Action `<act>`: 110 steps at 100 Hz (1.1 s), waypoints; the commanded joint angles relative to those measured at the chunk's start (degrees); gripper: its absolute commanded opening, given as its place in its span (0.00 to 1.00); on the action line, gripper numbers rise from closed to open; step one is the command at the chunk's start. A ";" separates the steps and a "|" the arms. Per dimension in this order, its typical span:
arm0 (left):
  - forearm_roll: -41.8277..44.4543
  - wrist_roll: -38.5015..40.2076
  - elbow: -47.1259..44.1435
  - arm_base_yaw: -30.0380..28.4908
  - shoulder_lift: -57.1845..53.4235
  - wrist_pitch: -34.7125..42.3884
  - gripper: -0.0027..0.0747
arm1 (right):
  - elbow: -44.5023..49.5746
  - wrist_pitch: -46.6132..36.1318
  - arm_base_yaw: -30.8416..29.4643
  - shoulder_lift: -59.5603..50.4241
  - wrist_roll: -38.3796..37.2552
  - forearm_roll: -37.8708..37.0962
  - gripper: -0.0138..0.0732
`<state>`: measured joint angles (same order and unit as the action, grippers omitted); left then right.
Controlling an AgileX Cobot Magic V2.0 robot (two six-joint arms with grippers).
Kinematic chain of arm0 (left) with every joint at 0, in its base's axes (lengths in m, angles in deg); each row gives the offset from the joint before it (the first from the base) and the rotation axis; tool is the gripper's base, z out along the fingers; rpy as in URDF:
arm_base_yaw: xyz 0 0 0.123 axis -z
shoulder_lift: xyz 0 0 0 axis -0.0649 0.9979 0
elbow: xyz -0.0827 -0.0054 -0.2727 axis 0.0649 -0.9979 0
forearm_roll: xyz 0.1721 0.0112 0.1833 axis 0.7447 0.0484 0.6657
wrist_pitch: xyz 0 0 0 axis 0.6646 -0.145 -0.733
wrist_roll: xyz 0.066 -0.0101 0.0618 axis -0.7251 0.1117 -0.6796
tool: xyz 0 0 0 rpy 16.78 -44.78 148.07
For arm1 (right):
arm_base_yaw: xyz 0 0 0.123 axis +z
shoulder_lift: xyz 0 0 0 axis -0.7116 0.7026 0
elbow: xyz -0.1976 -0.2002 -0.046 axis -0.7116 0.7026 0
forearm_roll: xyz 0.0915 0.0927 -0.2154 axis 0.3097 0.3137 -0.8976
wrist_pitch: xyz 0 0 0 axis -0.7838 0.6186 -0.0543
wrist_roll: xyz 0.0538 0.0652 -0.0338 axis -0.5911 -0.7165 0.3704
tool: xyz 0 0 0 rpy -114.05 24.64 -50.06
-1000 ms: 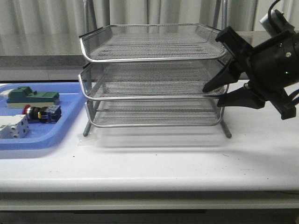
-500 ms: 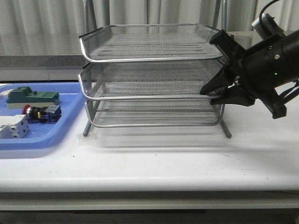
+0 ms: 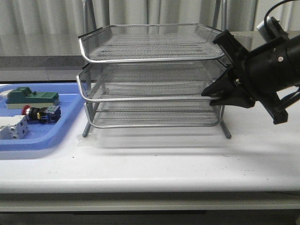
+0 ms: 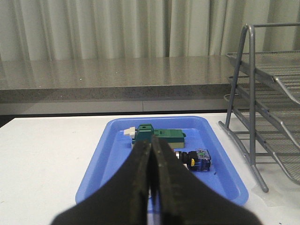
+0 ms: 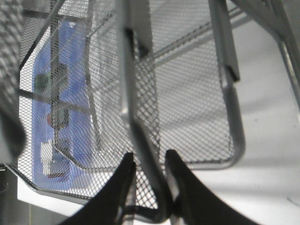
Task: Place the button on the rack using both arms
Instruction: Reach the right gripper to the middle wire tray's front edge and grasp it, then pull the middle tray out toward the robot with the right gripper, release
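Note:
The button (image 3: 41,113), with a red head and a black, blue and yellow body, lies on its side in the blue tray (image 3: 28,140). The left wrist view shows the button (image 4: 196,158) just past my left gripper (image 4: 151,143), which is shut and empty above the tray. The silver wire-mesh rack (image 3: 150,61) stands mid-table with three tiers. My right gripper (image 3: 208,92) is at the rack's right side, shut on the rim of the middle tier. In the right wrist view the rim rod (image 5: 136,122) runs between the gripper's (image 5: 147,157) two fingers.
A green-topped block (image 3: 33,97) and a white terminal block (image 3: 11,127) share the blue tray with the button. The tray sits left of the rack, close to its left leg. A curtain and a grey ledge run behind the table.
My right gripper has moved in and its fingers have closed on the middle tier's right rim. The middle tier has shifted slightly left. The button has not moved.

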<state>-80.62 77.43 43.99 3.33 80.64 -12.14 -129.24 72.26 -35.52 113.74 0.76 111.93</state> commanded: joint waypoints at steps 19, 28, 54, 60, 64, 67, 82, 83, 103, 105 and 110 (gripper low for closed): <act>-0.03 0.35 -2.02 -0.07 -1.84 4.69 0.01 | 9.92 4.88 0.29 -6.86 2.51 -2.80 0.09; -0.03 0.35 -2.02 -0.07 -1.84 4.69 0.01 | 13.40 4.86 0.29 -9.66 2.86 -2.80 0.09; -0.03 0.35 -2.02 -0.07 -1.84 4.69 0.01 | 17.12 4.77 0.29 -14.27 4.86 -3.14 0.14; -0.03 0.35 -2.02 -0.07 -1.84 4.69 0.01 | 17.12 4.74 0.29 -14.63 5.02 -3.21 0.22; -0.03 0.35 -2.02 -0.07 -1.84 4.69 0.01 | 17.12 4.87 0.29 -14.68 5.51 -3.22 0.28; -0.03 0.35 -2.02 -0.07 -1.84 4.69 0.01 | 17.12 5.02 0.29 -14.68 6.01 -3.22 0.34; -0.03 0.35 -2.02 -0.07 -1.84 4.69 0.01 | 17.12 6.90 0.29 -14.68 8.82 -3.22 0.67; -0.03 0.35 -2.02 -0.07 -1.84 4.69 0.01 | 17.12 7.29 0.29 -14.68 9.27 -3.22 0.69; -0.03 0.35 -2.02 -0.07 -1.84 4.69 0.01 | 17.12 14.92 0.29 -14.68 12.88 -4.85 0.77; -0.03 0.35 -2.02 -0.07 -1.84 4.69 0.01 | 17.12 15.30 0.29 -14.68 12.88 -5.49 0.77; -0.03 0.35 -2.02 -0.07 -1.84 4.69 0.01 | 17.12 15.78 0.29 -14.68 12.54 -7.38 0.77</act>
<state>-80.62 77.43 43.99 3.33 80.64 -12.14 -111.22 82.70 -35.29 100.61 12.13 106.06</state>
